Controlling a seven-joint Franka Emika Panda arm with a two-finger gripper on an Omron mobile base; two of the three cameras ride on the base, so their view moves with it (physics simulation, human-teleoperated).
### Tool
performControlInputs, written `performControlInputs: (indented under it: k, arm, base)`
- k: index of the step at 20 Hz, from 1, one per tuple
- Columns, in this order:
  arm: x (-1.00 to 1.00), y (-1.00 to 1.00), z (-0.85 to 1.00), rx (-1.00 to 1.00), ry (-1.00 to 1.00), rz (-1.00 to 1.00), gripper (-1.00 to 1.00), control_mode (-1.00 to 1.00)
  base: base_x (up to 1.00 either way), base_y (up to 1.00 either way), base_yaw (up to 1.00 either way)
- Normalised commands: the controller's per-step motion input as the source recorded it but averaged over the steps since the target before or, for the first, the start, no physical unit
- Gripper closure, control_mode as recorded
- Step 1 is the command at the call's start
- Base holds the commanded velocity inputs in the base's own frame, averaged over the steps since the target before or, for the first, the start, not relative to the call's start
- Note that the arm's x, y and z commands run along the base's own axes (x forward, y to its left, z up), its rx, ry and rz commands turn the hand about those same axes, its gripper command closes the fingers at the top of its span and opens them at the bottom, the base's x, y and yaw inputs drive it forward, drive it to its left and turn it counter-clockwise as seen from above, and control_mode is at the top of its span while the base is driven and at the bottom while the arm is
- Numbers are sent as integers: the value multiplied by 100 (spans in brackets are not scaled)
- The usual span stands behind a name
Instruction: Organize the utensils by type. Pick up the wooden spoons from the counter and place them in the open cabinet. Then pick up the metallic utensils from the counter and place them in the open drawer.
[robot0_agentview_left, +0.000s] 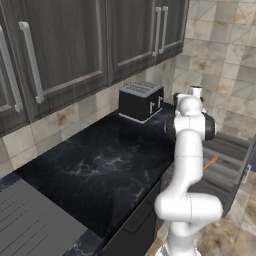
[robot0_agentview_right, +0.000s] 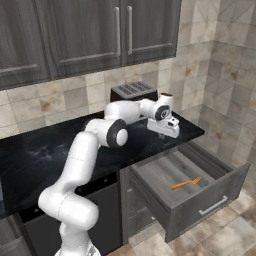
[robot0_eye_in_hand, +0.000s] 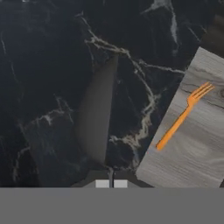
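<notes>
Fork is lying in the open drawer, which sticks out below the counter; toaster sits on that counter, back by the wall.

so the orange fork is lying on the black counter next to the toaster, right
Not quite. The orange fork is lying inside the open drawer, not on the black counter. The right base view shows it on the drawer floor, well below and in front of the toaster.
</notes>
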Motion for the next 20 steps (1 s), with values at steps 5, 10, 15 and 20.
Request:
performControlInputs:
  k: [5,10,15,20]
  arm:
    - [-14,-93,-18,0,0,-26,100,-100]
    - [-2,-97,-16,0,0,-26,100,-100]
    - [1,-78,-30,1,2,-16,100,-100]
    - [0,-24,-41,1,7,-5,100,-100]
  base:
    - [0,0,0]
    - [0,0,0]
    - [0,0,0]
    - [0,0,0]
